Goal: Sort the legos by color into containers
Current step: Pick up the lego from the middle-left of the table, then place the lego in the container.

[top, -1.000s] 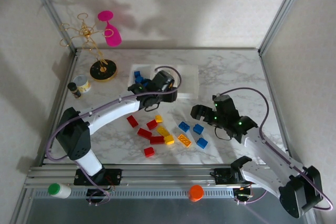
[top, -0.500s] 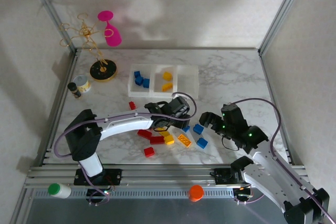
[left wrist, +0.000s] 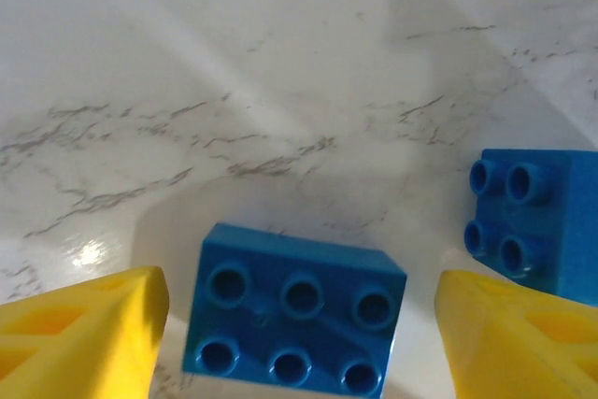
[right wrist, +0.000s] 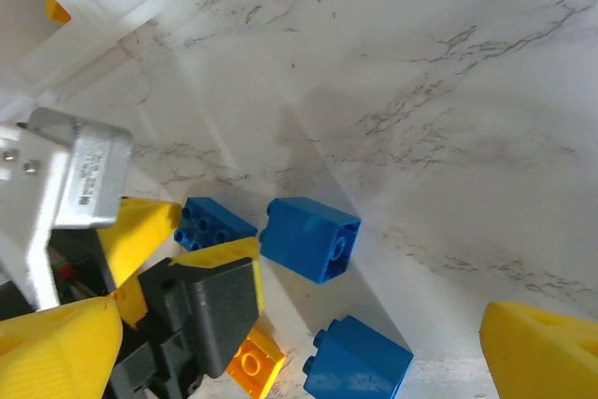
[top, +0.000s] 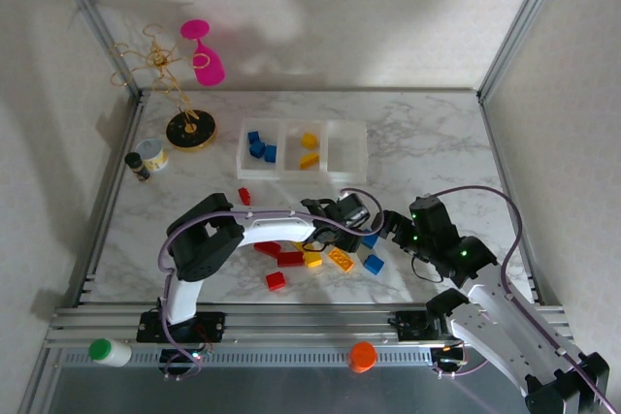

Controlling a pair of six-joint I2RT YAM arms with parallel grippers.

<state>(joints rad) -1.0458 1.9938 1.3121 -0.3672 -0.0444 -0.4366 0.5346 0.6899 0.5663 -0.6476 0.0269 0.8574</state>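
Blue lego [left wrist: 294, 324] btwn spread left fingers [left wrist: 84, 329] — gaps both sides.

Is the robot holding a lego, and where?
Nothing is held. The left end effector straddles a blue brick, open, not touching it; the right end effector is open too.

This is looking like a robotics lab test cell rather than a home. Silver aluminium frame posts [top: 95, 24] are fencing in a white marble-patterned tabletop [top: 427, 143], and plain white textured wall panels [top: 340, 7] are closing it off. Two white-and-black robot arms [top: 257, 230] are sitting bolted to a slotted metal rail [top: 291, 320], trailing purple cables [top: 471, 189]. Test props are lying about: a gold wire stand on a round black base [top: 189, 130], a pink plastic goblet [top: 204, 60], a row of translucent white plastic bins [top: 346, 150] and red, yellow and blue studded bricks [top: 276, 281].
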